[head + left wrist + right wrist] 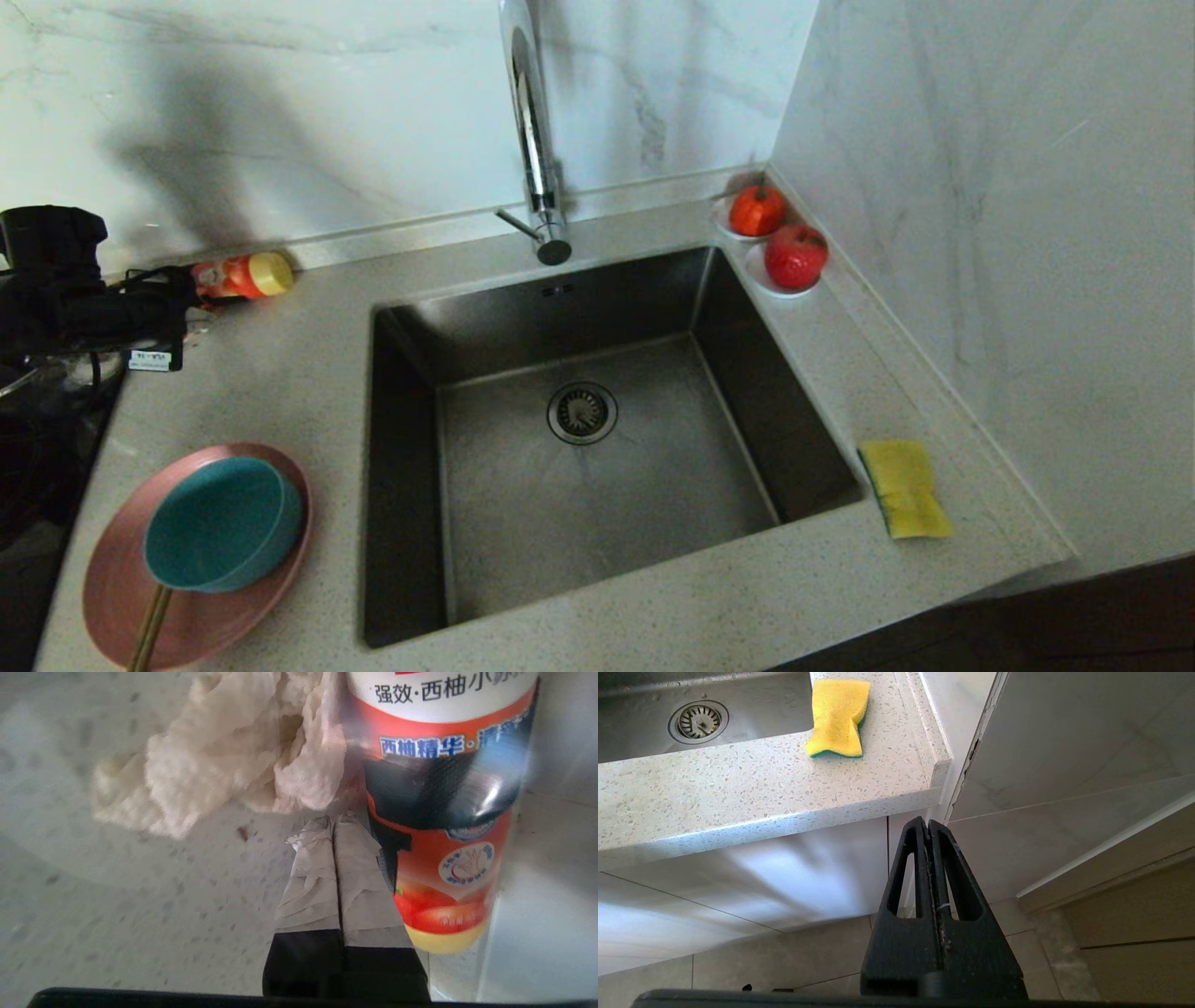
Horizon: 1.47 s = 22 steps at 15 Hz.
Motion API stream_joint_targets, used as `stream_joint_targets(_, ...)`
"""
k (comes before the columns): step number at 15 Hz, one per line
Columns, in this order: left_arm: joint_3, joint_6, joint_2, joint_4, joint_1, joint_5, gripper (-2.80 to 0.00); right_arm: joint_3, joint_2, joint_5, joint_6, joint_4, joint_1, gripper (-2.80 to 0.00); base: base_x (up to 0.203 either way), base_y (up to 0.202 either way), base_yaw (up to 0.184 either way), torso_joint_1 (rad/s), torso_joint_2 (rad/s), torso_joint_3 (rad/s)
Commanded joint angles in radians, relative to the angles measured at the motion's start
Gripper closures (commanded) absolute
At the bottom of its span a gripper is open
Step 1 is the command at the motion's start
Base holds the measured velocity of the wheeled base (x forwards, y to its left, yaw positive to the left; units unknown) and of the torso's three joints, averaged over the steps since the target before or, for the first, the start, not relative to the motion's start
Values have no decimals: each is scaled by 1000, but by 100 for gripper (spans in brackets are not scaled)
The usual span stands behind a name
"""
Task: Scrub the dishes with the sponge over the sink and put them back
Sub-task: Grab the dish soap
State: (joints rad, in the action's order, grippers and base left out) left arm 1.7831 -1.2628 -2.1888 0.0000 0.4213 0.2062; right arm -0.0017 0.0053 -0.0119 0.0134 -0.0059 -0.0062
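A pink plate (107,583) lies on the counter left of the sink (401,448), with a teal bowl (222,523) on it and wooden sticks (149,630) poking out from under the bowl. The yellow sponge (904,487) (838,716) rests on the counter right of the basin. My left gripper (334,819) is shut and empty, its taped fingers low over the counter beside a red dish-soap bottle (444,812); that arm (84,308) shows at the far left. My right gripper (928,823) is shut and empty, hanging below the counter's front edge.
A tall chrome tap (532,140) stands behind the basin, and the drain strainer (582,412) sits in its floor. Two saucers with red fruit (758,210) (795,255) fill the back right corner. A crumpled beige cloth (233,751) lies by the soap bottle (245,276).
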Motion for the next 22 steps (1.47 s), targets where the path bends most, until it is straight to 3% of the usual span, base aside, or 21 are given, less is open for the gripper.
stream_joint_targets(1,20,-7,-26,0,1,1,0,0,1,0,0,0,0,0,0,0,0,0,0,0)
stream_joint_targets(22,101,33,-69,0,-12,-2,0,0,1,0,0,0,0,0,0,0,0,0,0,0)
